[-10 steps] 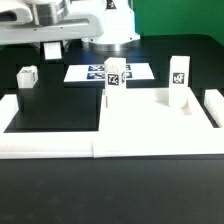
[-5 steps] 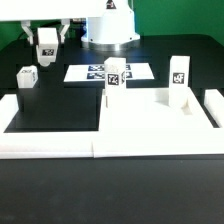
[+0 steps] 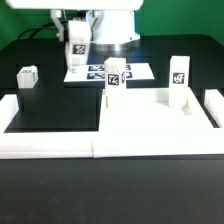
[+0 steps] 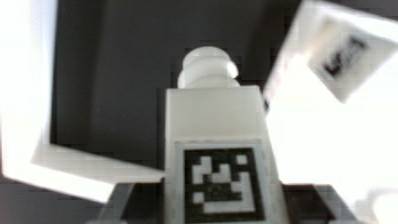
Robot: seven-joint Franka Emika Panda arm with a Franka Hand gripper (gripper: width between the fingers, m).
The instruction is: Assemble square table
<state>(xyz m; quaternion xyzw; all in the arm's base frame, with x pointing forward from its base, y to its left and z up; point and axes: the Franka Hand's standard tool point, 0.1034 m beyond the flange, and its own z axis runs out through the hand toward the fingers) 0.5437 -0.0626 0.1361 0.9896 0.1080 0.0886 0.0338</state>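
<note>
The square plate (image 3: 150, 118) lies near, at the exterior view's right, with a left-corner leg (image 3: 115, 73) and a right-corner leg (image 3: 179, 72) upright at its far edge. Farther back, the gripper (image 3: 77, 40) grasps the held leg (image 3: 77, 55). A loose leg (image 3: 27, 76) sits far left.

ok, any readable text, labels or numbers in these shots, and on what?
No words, brands or numbers can be read anywhere.
There are only black-and-white marker patterns, with no characters. They are on the held leg in the hand, on the other legs, and on the marker board. All are coarse or blurred.
</note>
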